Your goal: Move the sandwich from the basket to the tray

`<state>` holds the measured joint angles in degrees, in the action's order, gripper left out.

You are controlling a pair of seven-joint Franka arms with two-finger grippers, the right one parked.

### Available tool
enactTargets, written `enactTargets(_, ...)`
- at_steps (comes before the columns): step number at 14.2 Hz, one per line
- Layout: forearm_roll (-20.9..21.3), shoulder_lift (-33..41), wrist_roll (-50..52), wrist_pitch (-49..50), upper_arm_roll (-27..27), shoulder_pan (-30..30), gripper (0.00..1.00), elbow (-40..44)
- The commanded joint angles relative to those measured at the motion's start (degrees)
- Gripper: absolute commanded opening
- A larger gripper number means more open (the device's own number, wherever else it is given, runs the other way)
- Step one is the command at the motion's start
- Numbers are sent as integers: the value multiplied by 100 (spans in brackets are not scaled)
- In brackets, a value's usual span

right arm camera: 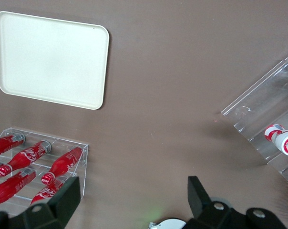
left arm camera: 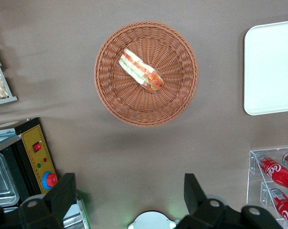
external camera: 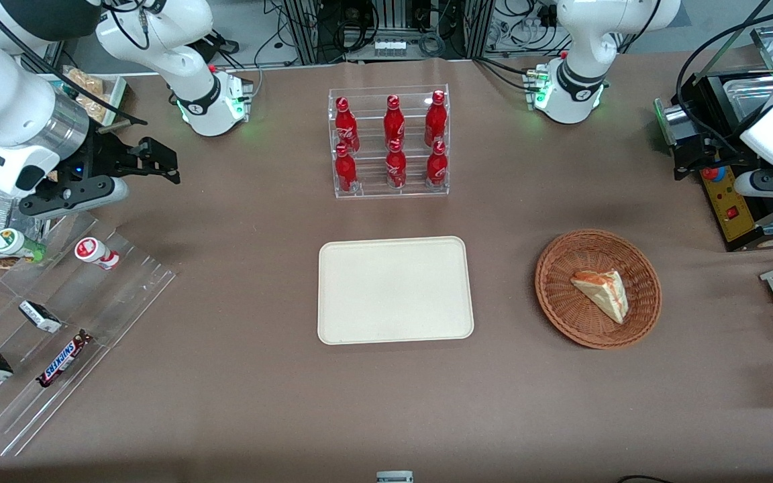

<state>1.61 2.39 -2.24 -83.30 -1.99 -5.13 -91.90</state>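
The tool point(left arm camera: 129, 200) is hanging up high with its fingers apart, probably getting ready. Next, dropping to the sandwich point(external camera: 602, 292) in the basket point(external camera: 641, 315), lower right of the front view.

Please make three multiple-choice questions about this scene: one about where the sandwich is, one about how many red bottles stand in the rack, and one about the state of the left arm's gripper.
1. Where is the sandwich?
A. on the tray
B. in the basket
C. on the bare table

2. How many red bottles stand in the clear rack?
A. four
B. six
C. eight

3. What is the state of the left arm's gripper?
A. open, holding nothing
B. shut on the sandwich
C. shut on a bottle

Answers: 1 B, the wedge lies inside the wicker rim; 2 B, two rows of three; 3 A, in the left wrist view the fingers stand wide apart high above the basket, with nothing between them.
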Motion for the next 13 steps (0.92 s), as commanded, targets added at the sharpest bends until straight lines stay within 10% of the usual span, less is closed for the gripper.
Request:
enactTargets(1,15,-2,-93,103,-30,-23,100,32)
enactTargets(13,50,-116,-93,-212,-30,-6,100,-117)
